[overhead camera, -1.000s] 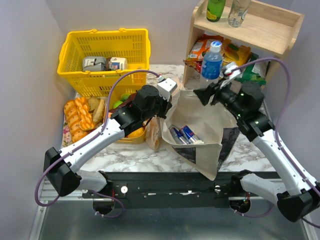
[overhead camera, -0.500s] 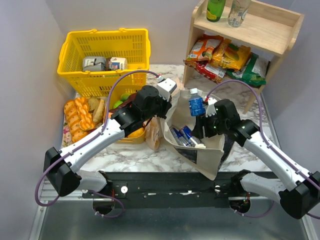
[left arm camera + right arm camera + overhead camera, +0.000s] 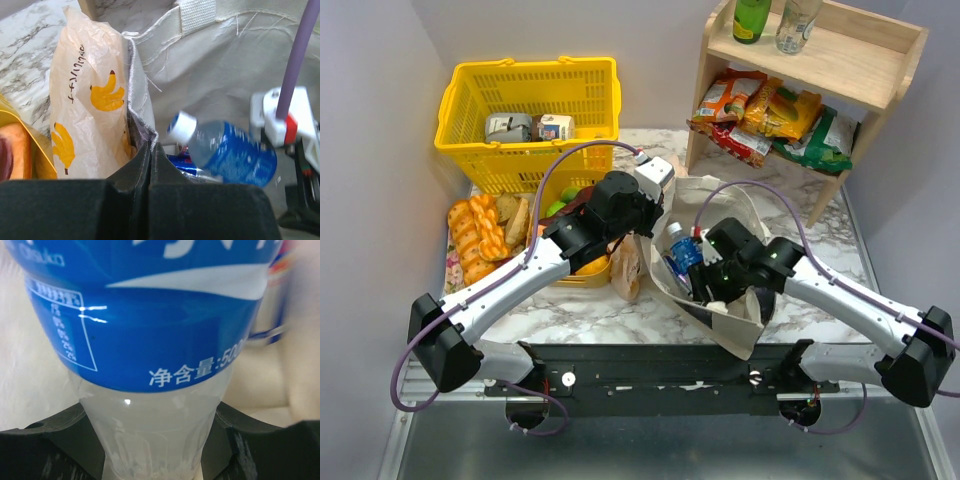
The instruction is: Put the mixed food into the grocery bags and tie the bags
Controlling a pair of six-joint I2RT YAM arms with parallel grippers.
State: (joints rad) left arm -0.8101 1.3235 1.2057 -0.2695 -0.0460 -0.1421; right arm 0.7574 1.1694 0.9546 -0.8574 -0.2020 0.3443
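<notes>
The beige canvas tote (image 3: 712,196) stands open mid-table. My left gripper (image 3: 646,226) is shut on its left rim (image 3: 141,107), the jaws (image 3: 150,146) pressed together on the cloth. My right gripper (image 3: 707,270) is shut on a blue-labelled drink bottle (image 3: 683,251) with a white cap, tilted inside the tote's mouth. The bottle (image 3: 150,340) fills the right wrist view, its clear base between the fingers (image 3: 152,440). A blue-silver can (image 3: 182,165) lies under the bottle (image 3: 230,152). The peach plastic bag (image 3: 90,100) with yellow prints leans against the tote's left side (image 3: 627,268).
Limes (image 3: 560,203) and an orange (image 3: 590,266) sit on a yellow tray left of the tote, with braided bread (image 3: 475,235) beside them. A yellow basket (image 3: 530,110) stands at the back left. A wooden shelf (image 3: 820,50) with snack packets (image 3: 770,115) stands at the back right.
My right arm has carried the bottle from beside the shelf down and left into the tote's mouth. The left arm has held still on the rim.
</notes>
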